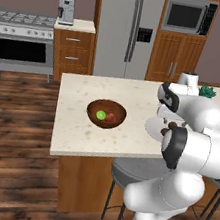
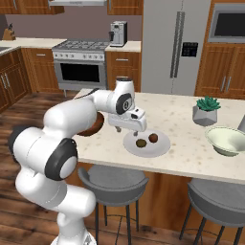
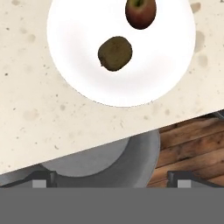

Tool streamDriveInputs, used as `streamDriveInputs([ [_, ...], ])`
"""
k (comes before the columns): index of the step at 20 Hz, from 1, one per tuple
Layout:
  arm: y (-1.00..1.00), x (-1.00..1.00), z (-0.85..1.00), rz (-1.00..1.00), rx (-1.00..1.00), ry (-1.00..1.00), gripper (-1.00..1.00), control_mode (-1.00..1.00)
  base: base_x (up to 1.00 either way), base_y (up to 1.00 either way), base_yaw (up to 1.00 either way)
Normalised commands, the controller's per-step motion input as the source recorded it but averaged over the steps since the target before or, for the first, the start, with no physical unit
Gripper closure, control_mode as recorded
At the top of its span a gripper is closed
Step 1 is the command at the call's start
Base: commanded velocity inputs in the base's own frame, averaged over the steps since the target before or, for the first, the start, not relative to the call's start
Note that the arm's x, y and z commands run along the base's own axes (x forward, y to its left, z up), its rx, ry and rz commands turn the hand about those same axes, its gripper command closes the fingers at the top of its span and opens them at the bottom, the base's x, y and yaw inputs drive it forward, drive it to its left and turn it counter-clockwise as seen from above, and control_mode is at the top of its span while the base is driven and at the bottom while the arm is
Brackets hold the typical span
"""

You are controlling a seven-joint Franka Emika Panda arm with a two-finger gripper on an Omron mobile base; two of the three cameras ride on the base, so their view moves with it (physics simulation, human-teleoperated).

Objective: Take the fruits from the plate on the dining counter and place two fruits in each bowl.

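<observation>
we're parked at the desk (image 2: 191, 158), arm reaching over its near edge. the fingers (image 2: 139, 131) hang just above the left rim of the plate (image 2: 160, 149), nothing between them. whether they're spread or pressed together we can't tell; in the hand view just the two tips show at the bottom corners, far apart in frame, so it looks like spread, but not certain.

the plate (image 3: 78, 52) sits near the front edge of the desk, directly above a grey stool (image 2: 112, 181). two fruits remain on it: a brown fruit (image 3: 115, 53) near the middle and a darker reddish-brown one (image 3: 140, 12) just beside it, apart, not touching. in the right base view they read as brown fruit (image 2: 141, 142) left, the reddish-brown one (image 2: 153, 138) right.

the brown wooden bowl (image 1: 106, 113) sits on the desk to the left of the plate, holding the green fruit (image 1: 100, 114) and the red fruit (image 1: 110, 117), side by side and about touching.

the pale cream-green bowl (image 2: 225, 140) sits well to the right of the plate; we see no fruit in the part of its inside that shows. a potted succulent (image 2: 206, 111) stands behind it, near.
</observation>
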Motion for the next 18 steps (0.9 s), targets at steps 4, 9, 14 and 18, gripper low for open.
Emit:
streamDriveInputs([
  [4, -0.06, -0.03, -0.02, -0.01, 0.0, 0.0, -1.0, 1.0, 0.0, -0.28, -0.01],
  [9, 0.0, 0.0, 0.0, 0.0, 0.0, 0.0, -1.0, 1.0, 0.07, -0.76, -0.04],
  [14, 0.0, 0.0, 0.0, 0.0, 0.0, 0.0, -1.0, 1.0, 0.17, -0.79, -0.02],
  [18, 0.0, 0.0, 0.0, 0.0, 0.0, 0.0, -1.0, 1.0, 0.19, -0.71, 0.0],
])
